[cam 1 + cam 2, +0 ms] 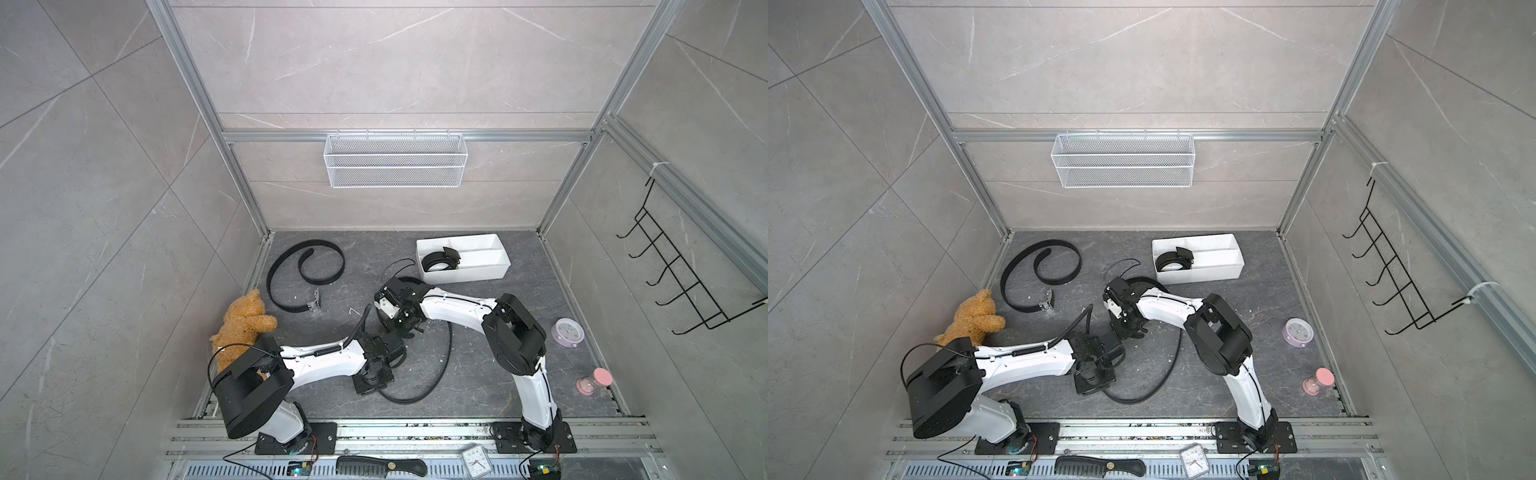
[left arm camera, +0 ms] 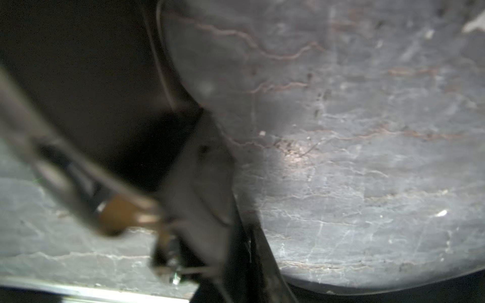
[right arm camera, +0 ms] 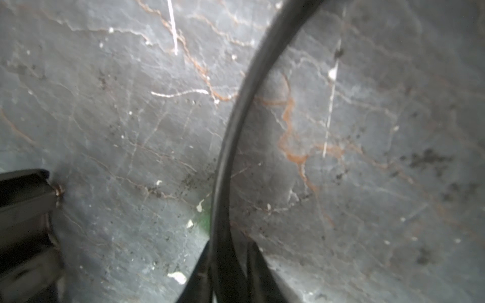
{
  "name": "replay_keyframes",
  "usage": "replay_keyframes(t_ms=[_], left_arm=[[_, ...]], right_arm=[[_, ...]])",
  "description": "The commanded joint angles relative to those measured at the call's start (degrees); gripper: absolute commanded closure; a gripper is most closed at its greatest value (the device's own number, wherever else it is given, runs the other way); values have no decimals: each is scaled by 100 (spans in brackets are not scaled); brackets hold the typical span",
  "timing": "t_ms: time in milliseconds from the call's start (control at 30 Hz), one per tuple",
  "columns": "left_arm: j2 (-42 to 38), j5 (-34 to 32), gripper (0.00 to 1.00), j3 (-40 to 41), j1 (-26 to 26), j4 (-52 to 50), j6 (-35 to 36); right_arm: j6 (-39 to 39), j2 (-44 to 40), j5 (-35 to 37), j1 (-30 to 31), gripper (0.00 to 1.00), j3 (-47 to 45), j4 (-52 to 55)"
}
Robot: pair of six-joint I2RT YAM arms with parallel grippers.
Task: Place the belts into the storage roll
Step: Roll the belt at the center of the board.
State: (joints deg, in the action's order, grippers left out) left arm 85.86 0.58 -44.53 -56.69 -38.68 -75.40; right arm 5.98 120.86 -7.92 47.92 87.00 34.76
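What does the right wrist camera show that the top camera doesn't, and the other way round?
Right wrist only: the right gripper closed on the loose belt, seen close up. Top view only: a spiral belt, a teddy bear and the storage tray holding a coiled belt. Both: the loose belt on the dark floor.

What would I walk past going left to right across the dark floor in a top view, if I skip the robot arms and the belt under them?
Teddy bear → loose curled belt → white storage tray with a coiled belt inside → purple clock → pink hourglass.
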Motion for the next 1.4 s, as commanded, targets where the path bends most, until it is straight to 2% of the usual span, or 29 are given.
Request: replay_keyframes(t_ms=[0,33,200,433,533,600,633,700,733,767,867,967,1133,1233,1367], left_arm=[[-138,-194,96,95,511,-161,405],[-200,-256,100,71,752,-211,620],[35,-635,100,-462,1747,-546,1961],[1199,-1556,100,-1723,2299,-657,3685],[1749,-1629,100,-2330,2381,-710,4069],[1902,-1499,100,-2583,2381,-737,4179],[1917,-1424,94,-2665,2374,-782,4210],[1818,-1295,69,-2707,2379,-878,4248],[1717,-1254,57,-2701,2364,-921,4261],[1601,-1228,49,-2713,2357,-1004,4291],[1261,-1341,35,-2942,2212,-1291,4455],[1146,-1484,34,-3365,1848,-1484,4819],[1648,-1229,33,-4009,1055,-1496,5559],[1935,-678,33,-4061,709,-1148,5543],[2104,-386,33,-4004,408,-709,5212]], right_arm=[[-48,-185,181,91,84,-390,178],[-21,-331,228,108,86,-558,167],[204,-1094,635,135,89,-1529,147],[211,-1641,1452,114,88,-2196,367],[226,-1596,1654,73,85,-2077,391],[303,-1549,1670,13,72,-1900,510],[347,-1567,1689,-6,63,-1820,580],[450,-1761,1635,-5,52,-1756,619],[553,-1905,1571,-15,47,-1749,611],[651,-2058,1461,-35,44,-1740,623],[1003,-2456,1265,-165,40,-1615,848],[1414,-2746,1097,-409,40,-1632,1143],[1827,-3451,1058,-1311,39,-2265,1242],[1742,-3536,1134,-1820,39,-2440,1204],[1606,-3317,1050,-2337,39,-2551,890]])
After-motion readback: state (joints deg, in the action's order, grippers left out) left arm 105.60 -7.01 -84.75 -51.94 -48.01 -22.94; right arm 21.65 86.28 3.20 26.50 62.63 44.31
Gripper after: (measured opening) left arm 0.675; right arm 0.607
